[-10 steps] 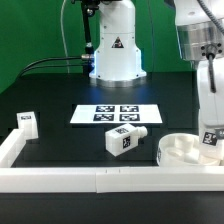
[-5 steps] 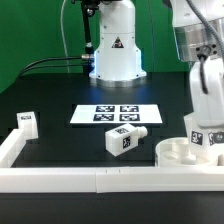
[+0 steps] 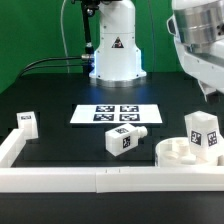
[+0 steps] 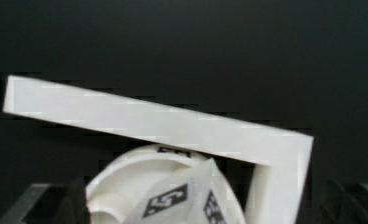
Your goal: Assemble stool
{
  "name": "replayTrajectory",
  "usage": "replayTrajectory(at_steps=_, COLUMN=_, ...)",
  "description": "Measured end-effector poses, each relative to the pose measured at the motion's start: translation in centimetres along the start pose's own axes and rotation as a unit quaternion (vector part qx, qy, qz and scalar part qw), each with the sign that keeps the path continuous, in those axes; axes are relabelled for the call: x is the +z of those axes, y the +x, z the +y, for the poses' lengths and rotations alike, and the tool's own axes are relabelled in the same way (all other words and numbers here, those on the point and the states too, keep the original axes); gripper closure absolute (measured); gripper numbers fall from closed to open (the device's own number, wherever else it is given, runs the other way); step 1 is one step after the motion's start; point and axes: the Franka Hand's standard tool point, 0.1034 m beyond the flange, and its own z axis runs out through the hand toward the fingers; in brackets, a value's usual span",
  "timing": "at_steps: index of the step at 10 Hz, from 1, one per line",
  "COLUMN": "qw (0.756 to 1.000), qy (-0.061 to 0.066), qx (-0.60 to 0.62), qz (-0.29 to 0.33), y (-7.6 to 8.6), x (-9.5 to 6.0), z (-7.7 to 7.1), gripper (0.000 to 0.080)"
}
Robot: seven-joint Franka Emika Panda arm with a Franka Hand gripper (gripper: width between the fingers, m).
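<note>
On my black table (image 3: 40, 95) I see the marker board (image 3: 118, 114) lying flat in the middle, a lying leg (image 3: 124, 139) just in front of it, another lying leg (image 3: 27, 124) at the exterior view's left beside the white border rail (image 3: 100, 178), and the round seat disc (image 3: 170, 151) in the rail's corner at the exterior view's right.

A black warning triangle (image 3: 117, 44) marks the arm's base (image 3: 117, 64); no readable words.

White round plastic seat disc (image 3: 170, 152); white chunky plastic legs (image 3: 124, 139) w/ blk-&-wht square tags; thin white marker board (image 3: 119, 114), blk tags; black table (image 3: 60, 95); green backdrop (image 3: 30, 30).
</note>
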Motion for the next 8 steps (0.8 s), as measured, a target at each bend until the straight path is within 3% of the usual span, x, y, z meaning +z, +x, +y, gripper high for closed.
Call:
replayTrajectory(at_steps=2, qw=0.998, qy=0.0, qx=-0.065, qz=0.0, y=0.1, x=0.0, z=0.0, gripper=0.015)
replayTrajectory(at_steps=4, qw=0.982, qy=-0.009, qx=-0.19, qz=0.009, y=0.1, x=-0.5, z=0.0, gripper=0.015)
replayTrajectory(at_steps=5, qw=0.965, qy=-0.009, qx=-0.263, qz=0.013, y=0.3, x=-0.9, z=-0.1, gripper=0.015)
replayTrajectory(at_steps=7, qw=0.905, qy=-0.029, qx=-0.424, qz=0.029, y=0.3, x=-1.3, z=-0.3, gripper=0.015)
replayTrajectory(at_steps=8, qw=0.885, qy=-0.033, qx=-0.464, qz=0.031, y=0.4, x=-1.4, z=-0.5, gripper=0.015)
